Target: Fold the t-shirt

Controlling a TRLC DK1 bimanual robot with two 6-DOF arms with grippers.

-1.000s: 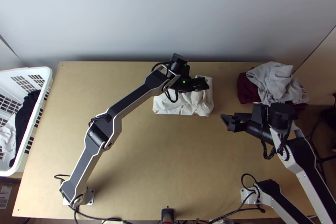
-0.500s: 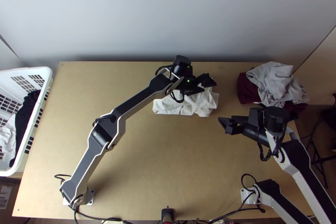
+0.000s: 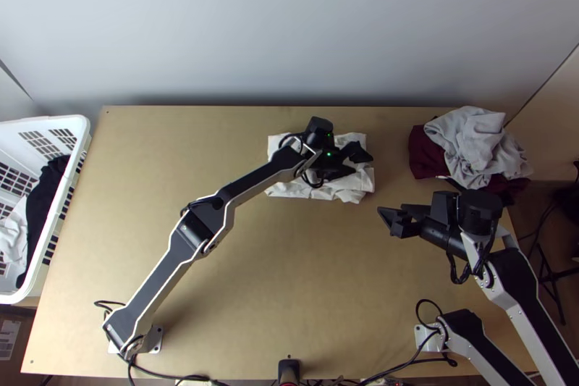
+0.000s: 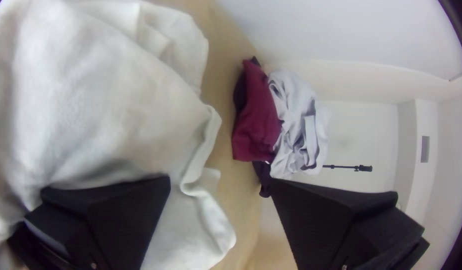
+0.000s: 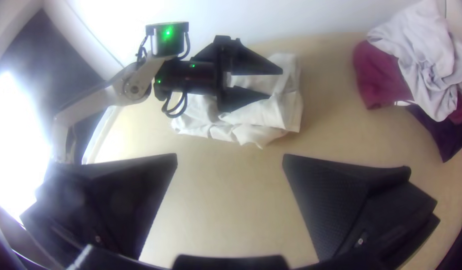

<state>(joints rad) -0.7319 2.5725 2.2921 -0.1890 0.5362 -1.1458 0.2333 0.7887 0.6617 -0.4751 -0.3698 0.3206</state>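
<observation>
I take this for a robot lab: arm base plates (image 3: 155,341), trailing cables (image 3: 428,300), a bare worktable (image 3: 253,277) (plus laundry basket (image 3: 81,125)).

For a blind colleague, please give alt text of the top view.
The open left tool over a rumpled white cloth on a wooden table; the open right tool nearby. Grey and maroon clothes lie at right, a basket at left.

Pale label (image 3: 9,338), lower left edge of top view: print too small to read. No legible text elsewhere.
</observation>
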